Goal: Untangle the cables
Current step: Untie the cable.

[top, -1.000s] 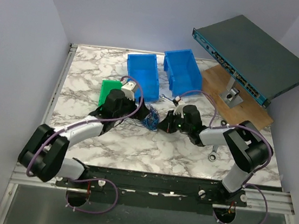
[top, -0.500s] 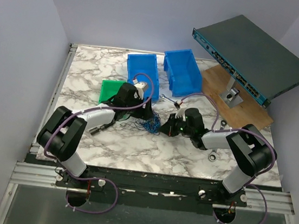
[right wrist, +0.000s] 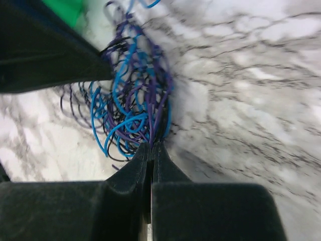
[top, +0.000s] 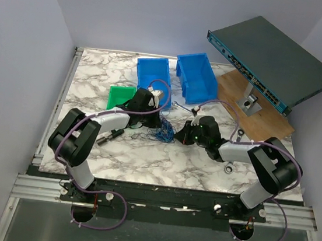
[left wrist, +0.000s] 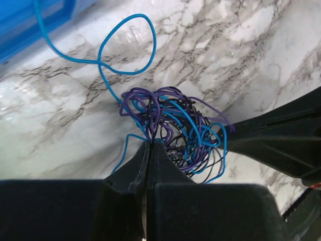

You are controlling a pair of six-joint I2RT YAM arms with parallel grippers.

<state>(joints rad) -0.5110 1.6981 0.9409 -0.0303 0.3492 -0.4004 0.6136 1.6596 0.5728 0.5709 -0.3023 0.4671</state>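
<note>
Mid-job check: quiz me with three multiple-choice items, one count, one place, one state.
1. Blue bins on the table? A. one B. two C. three
2. The wire tangle lies: A. in a bin B. at the table's right edge C. between the left gripper and right gripper
3. The left gripper is: A. shut on the wire tangle B. wide open C. out of view
Answers: 1 B: two bins stand side by side. 2 C: it sits where both grippers meet. 3 A: strands are pinched in its closed tips.
</note>
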